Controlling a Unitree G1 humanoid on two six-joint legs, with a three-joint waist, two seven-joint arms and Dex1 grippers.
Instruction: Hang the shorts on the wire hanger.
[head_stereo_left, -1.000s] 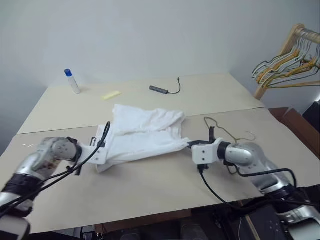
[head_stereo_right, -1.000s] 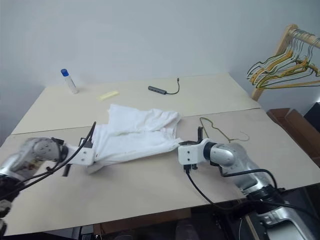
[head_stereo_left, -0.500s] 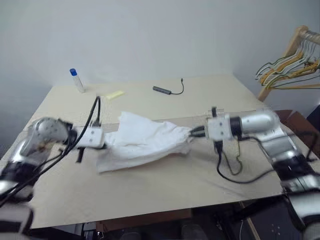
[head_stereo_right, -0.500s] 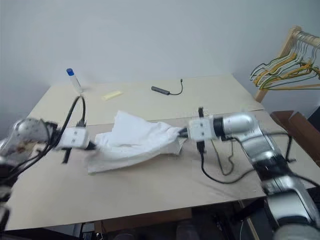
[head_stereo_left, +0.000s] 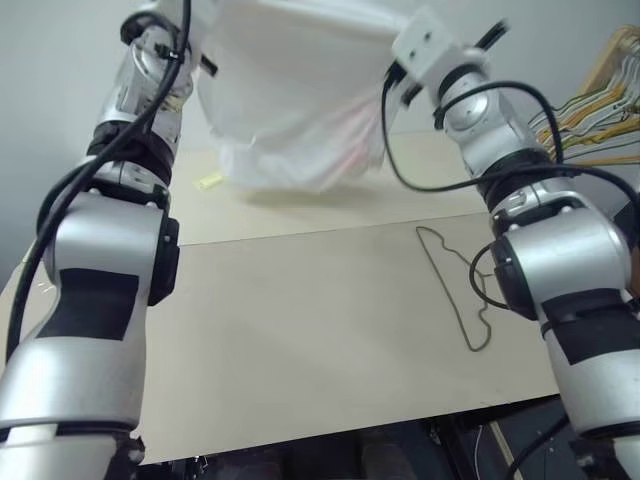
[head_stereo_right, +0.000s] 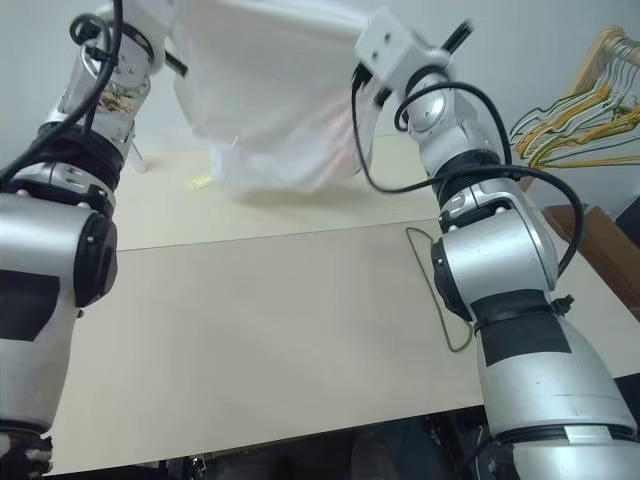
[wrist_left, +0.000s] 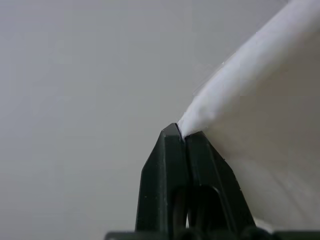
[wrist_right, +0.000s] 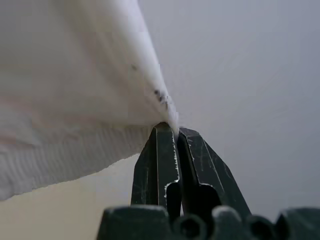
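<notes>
The white shorts (head_stereo_left: 290, 100) hang in the air, stretched between my two raised arms above the far half of the table. In the left wrist view my left gripper (wrist_left: 181, 131) is shut on one bunched corner of the shorts (wrist_left: 260, 100). The right wrist view has my right gripper (wrist_right: 170, 127) shut on the opposite edge of the shorts (wrist_right: 75, 75), by small dark marks. The olive wire hanger (head_stereo_left: 455, 285) lies flat on the table at the right, beside my right arm, apart from the shorts.
The tan table (head_stereo_left: 300, 330) has a seam across its middle. A yellow slip (head_stereo_left: 210, 181) lies at the far left under the cloth. Yellow wire hangers (head_stereo_left: 600, 110) hang on a wooden rack past the table's right edge.
Both arms have swung up from the table and carried the shorts off its surface into the air. The wire hanger stays on the table. The camera has also shifted.
</notes>
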